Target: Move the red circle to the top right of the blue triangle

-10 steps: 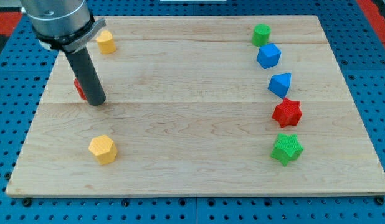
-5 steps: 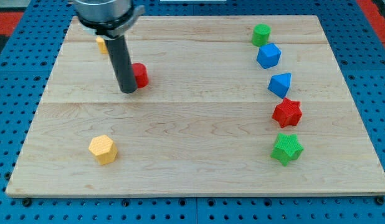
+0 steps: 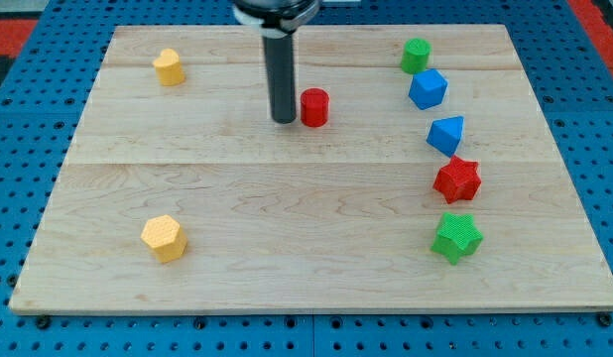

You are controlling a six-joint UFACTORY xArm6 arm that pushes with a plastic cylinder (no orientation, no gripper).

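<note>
The red circle (image 3: 314, 107) is a short red cylinder in the upper middle of the wooden board (image 3: 287, 238). My tip (image 3: 284, 119) rests on the board just left of it, touching or nearly touching its left side. The blue triangle (image 3: 446, 134) sits at the right, well to the right of the red circle and slightly lower.
A green cylinder (image 3: 417, 55) and a blue cube (image 3: 428, 89) stand above the blue triangle. A red star (image 3: 457, 179) and a green star (image 3: 456, 237) lie below it. Yellow blocks sit at the upper left (image 3: 169, 67) and lower left (image 3: 164, 238).
My tip has swept from the board's left to its upper middle, pushing the red circle rightward ahead of it. The other blocks have not moved.
</note>
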